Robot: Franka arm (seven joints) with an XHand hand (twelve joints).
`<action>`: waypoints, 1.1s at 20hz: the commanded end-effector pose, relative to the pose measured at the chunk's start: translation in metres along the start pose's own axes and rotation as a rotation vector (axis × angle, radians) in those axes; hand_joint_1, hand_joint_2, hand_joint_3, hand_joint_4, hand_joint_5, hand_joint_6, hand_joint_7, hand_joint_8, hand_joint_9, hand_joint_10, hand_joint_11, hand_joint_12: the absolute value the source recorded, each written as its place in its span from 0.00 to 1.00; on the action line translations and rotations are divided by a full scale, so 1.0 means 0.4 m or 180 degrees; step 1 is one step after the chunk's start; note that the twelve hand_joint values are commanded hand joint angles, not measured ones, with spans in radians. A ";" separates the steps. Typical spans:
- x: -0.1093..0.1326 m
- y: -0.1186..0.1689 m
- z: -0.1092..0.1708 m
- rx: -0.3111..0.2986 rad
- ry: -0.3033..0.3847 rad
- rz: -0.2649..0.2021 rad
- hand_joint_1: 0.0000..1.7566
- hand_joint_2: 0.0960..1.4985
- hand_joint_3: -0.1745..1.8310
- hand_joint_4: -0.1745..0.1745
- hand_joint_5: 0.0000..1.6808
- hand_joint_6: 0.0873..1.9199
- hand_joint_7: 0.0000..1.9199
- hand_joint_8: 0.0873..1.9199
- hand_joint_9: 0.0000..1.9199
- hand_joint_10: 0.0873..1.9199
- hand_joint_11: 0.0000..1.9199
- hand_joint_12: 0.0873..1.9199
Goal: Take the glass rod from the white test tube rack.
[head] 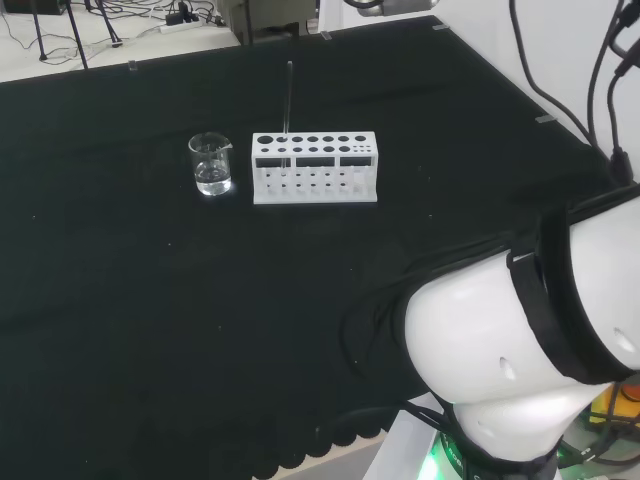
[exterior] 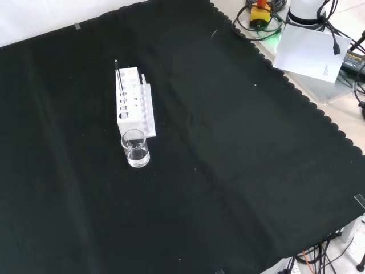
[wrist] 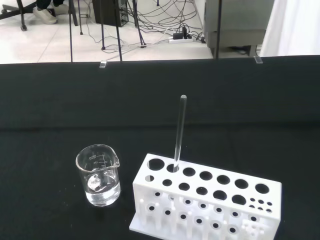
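While the glass rod (wrist: 179, 132) stands upright in the white test tube rack (wrist: 210, 200) beside the beaker (wrist: 98, 175), nothing is done; whether the fingers are released or clenched cannot be told.

No readable text; beaker (wrist: 98, 175) graduation marks too small to read.

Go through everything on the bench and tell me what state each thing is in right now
Glass rod: upright in a hole of the rack's back row, at the end nearest the beaker, untouched.
White test tube rack: standing on the cloth, its other holes empty.
Beaker: upright beside the rack, a little clear liquid in the bottom.
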State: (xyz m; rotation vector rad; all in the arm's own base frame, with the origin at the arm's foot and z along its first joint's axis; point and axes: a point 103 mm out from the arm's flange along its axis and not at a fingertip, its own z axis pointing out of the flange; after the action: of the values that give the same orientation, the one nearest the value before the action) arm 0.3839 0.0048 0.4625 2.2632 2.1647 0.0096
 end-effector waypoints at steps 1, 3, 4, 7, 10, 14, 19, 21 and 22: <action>0.016 0.075 0.033 0.0030 -0.0024 -0.0075 0.27 0.62 0.32 0.10 0.03 0.00 0.00 0.30 0.05 0.43 0.00 0.68; 0.018 0.101 0.048 0.0047 -0.0021 -0.0105 0.27 0.62 0.32 0.10 0.03 0.00 0.00 0.31 0.05 0.43 0.00 0.68; 0.017 0.114 0.057 0.0059 -0.0022 -0.0119 0.27 0.62 0.32 0.10 0.03 0.00 0.00 0.31 0.05 0.43 0.00 0.68; 0.013 0.144 0.083 0.0105 -0.0016 -0.0139 0.27 0.62 0.32 0.11 0.03 0.00 0.00 0.31 0.05 0.43 0.00 0.68; 0.003 0.170 0.104 0.0143 -0.0017 -0.0145 0.26 0.63 0.32 0.11 0.03 0.00 0.00 0.32 0.05 0.43 0.00 0.68; -0.012 0.208 0.133 0.0206 -0.0024 -0.0141 0.25 0.63 0.32 0.11 0.04 0.00 0.00 0.33 0.03 0.43 0.00 0.67; -0.021 0.244 0.137 0.0292 -0.0110 -0.0109 0.25 0.63 0.32 0.12 0.04 0.00 0.00 0.34 0.02 0.43 0.00 0.65; -0.020 0.261 0.132 0.0358 -0.0171 -0.0059 0.25 0.64 0.31 0.12 0.04 0.00 0.00 0.35 0.02 0.43 0.00 0.65; -0.022 0.272 0.133 0.0379 -0.0186 -0.0050 0.25 0.64 0.31 0.13 0.04 0.00 0.00 0.35 0.02 0.43 0.00 0.65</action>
State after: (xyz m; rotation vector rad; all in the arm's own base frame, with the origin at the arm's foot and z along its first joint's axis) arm 0.4728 -0.0038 0.4079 2.2248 2.2701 -0.0947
